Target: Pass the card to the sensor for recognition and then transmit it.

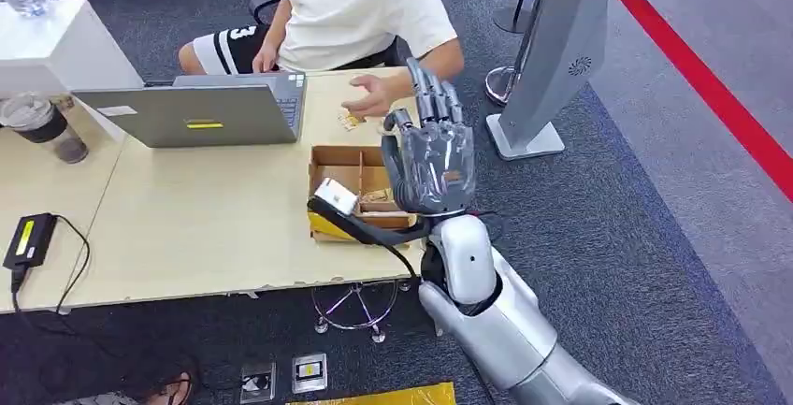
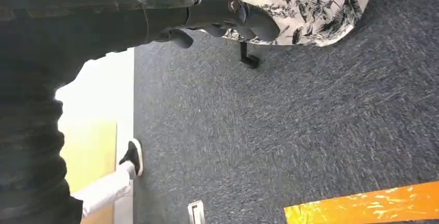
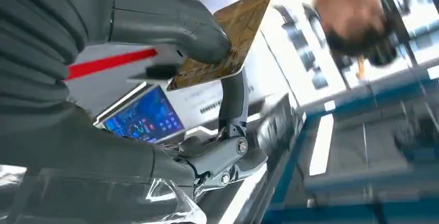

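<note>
— Where is your right hand [image 1: 432, 148]?

— Raised off the table's [image 1: 187, 227] right end, palm away from me, beside the open cardboard box [image 1: 348, 164].

— And the card [image 3: 225, 40]?

— My wrist camera shows it pinched: my thumb [image 3: 171, 25] presses its gold patterned face and a dark finger backs it from behind.

— The sensor?

— A small white camera juts over the box's near corner, fixed to my wrist. A person's hand [image 1: 372, 96] rests on the table beyond.

— Your left hand [image 2: 222, 17]?

— It hangs over the carpet, fingers loosely curled, holding nothing.
</note>
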Robot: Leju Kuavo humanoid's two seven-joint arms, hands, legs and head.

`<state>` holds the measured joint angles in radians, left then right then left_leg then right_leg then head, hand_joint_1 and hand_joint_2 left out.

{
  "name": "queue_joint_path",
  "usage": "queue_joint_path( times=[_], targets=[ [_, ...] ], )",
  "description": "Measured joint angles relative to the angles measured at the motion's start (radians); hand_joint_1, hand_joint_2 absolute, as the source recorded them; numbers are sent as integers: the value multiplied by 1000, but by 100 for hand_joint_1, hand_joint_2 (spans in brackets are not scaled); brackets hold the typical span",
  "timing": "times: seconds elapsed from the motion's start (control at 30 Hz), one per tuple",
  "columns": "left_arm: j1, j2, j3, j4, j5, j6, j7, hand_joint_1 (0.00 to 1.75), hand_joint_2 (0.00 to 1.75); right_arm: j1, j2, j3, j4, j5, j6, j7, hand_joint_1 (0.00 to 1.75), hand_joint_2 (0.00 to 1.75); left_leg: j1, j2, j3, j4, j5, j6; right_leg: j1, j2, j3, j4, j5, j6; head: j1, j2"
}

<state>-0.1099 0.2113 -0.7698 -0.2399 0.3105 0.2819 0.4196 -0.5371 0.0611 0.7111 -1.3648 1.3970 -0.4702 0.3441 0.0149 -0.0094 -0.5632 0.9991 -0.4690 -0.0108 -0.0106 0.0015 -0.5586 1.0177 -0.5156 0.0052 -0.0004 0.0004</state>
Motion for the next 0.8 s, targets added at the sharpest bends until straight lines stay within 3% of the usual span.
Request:
queue_joint_path(
  times=[0.2,0.3,0.4,0.47,0.53,0.8],
  targets=[
    [0,-2,0,0,-6,6,0,0,175,40,-24,-11,-210,3,-175,-60,175,175,0,0,0,0,0,0,0,0,0,0,0,0,0,0],
    [0,-4,0,0,-11,8,-2,0,175,40,-29,-5,-279,-22,-161,-108,175,175,0,1,0,0,-1,0,0,0,0,0,0,0,0,0],
    [-2,-4,0,0,-17,7,-12,0,175,21,-25,17,-277,-29,-98,-132,175,175,0,0,-1,-1,-1,0,0,0,0,0,0,0,0,0],
    [-3,-4,0,0,-29,6,-27,0,175,-23,-8,32,-227,-24,-41,-128,175,175,0,0,-1,-1,0,0,0,0,0,0,0,0,-1,0],
    [-7,-4,0,0,-33,3,-40,0,175,-70,13,39,-145,-23,-29,-127,175,175,0,0,-2,-1,1,0,1,-1,1,1,0,0,0,0],
    [-10,-5,-1,0,-53,-10,-91,0,175,-241,104,63,368,29,32,-70,175,175,0,-7,-4,0,2,0,1,-6,0,1,0,0,0,0]
  ],
)
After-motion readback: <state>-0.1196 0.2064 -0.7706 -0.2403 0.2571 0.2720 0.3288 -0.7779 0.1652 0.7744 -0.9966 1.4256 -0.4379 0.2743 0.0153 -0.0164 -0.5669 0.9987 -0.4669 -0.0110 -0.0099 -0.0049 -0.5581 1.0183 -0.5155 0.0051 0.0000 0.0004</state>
